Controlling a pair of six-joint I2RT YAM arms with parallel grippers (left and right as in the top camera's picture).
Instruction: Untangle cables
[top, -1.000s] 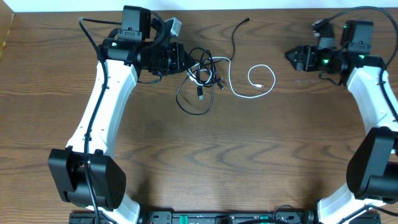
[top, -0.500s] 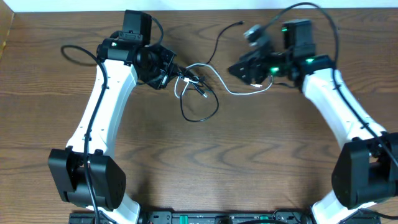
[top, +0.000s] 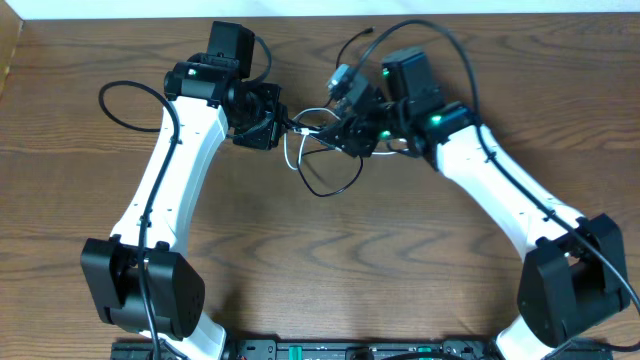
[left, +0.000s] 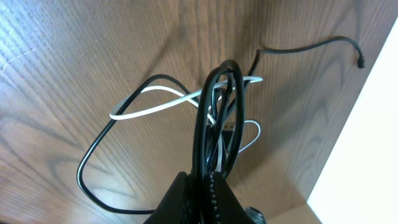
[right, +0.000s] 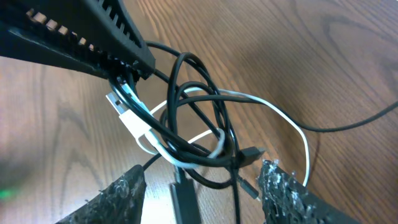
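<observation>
Right claw (right: 200, 186) has swung in to the knot (right: 199, 140), jaws wide astride it; left claw (left: 208, 191) pinches the black cable (left: 202, 124) above the worktop (left: 74, 56). Best close on the white cable (right: 135, 126) alone, pulling gently

The black cable (left: 200, 124) and white cable (right: 132, 123) are contrasting with the brown wood-grained table (top: 350, 270). The white, black-jointed right arm (top: 510, 190) is glowing green in spots.

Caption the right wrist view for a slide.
Left gripper pinches black cable, tangled with white cable; open right gripper straddles the knot.
</observation>
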